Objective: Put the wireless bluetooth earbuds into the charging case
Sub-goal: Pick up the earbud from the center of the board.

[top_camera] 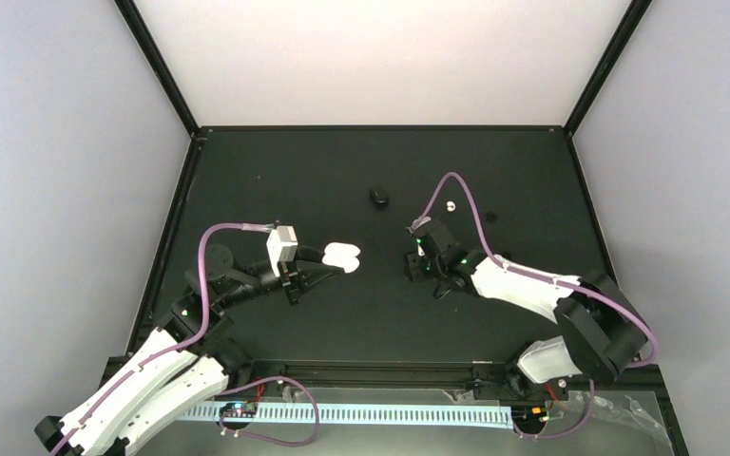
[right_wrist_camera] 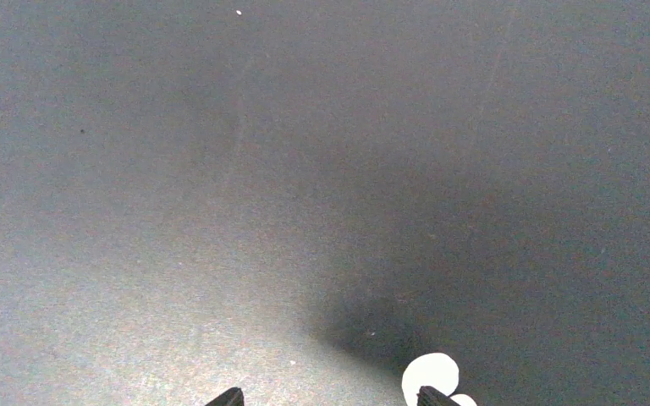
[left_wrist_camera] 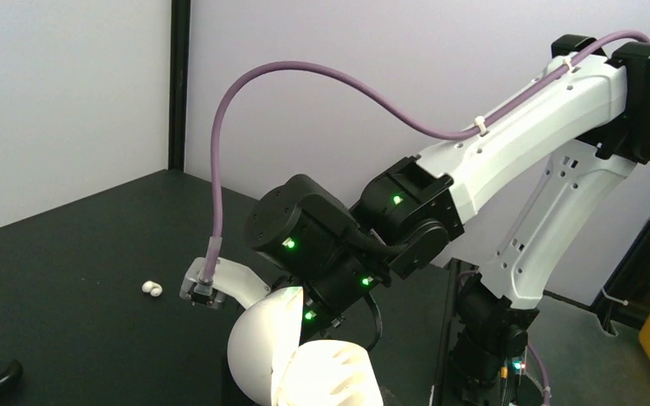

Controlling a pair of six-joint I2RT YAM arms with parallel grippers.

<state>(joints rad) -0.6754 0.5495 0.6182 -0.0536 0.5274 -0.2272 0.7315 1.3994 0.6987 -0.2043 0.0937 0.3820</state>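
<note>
Left gripper [top_camera: 319,266] pinching the open white charging case [top_camera: 342,256]; right gripper [right_wrist_camera: 330,399] spread.
The earbuds [top_camera: 451,204] lie together on the bench [top_camera: 323,171], beyond the right gripper, well apart from the case.

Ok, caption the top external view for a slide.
Left fingers hold the open white charging case mid-table; the earbuds and a small black case lie beyond.

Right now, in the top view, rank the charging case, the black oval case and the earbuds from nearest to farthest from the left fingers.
1. The charging case: held by the left fingers, left of centre.
2. The black oval case: farther back, near the middle of the table.
3. The earbuds: farthest, on the right half, past the right arm's tip.
</note>
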